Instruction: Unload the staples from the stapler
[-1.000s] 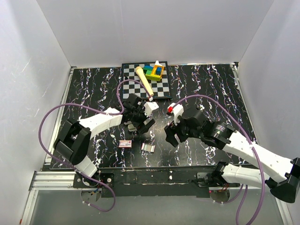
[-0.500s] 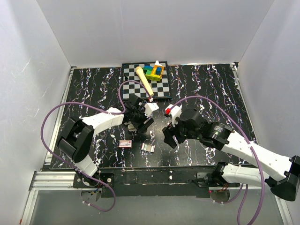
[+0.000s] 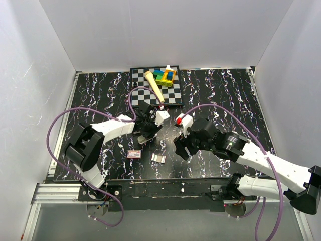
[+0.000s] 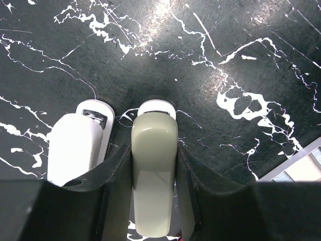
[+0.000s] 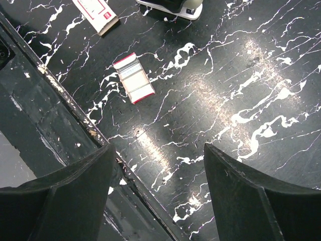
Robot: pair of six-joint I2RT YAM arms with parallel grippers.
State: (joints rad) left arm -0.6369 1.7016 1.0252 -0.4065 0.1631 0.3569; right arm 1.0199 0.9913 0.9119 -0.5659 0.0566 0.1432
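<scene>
Two staplers lie side by side on the black marbled table, seen in the left wrist view. One is white [image 4: 77, 145] and one is grey-green [image 4: 154, 165]. My left gripper [image 4: 154, 150] [image 3: 146, 134] has a finger pressed against each long side of the grey-green stapler. A short pack of silvery staples [image 5: 133, 78] [image 3: 158, 157] with red ends lies loose on the table near the front. My right gripper [image 5: 158, 150] [image 3: 181, 148] hovers open over the table, behind its front edge, right of the staples, with nothing between its fingers.
A small red-and-white box [image 3: 133, 153] [image 5: 95, 12] lies left of the staples. A checkered board [image 3: 156, 86] at the back carries coloured blocks [image 3: 165, 76] and a wooden pestle-like stick [image 3: 154, 87]. The metal front rail [image 5: 60, 100] runs in front of my right gripper.
My left gripper has closed from wide open onto the grey-green stapler and moved slightly down. The right gripper has drifted a little left and toward the front.
</scene>
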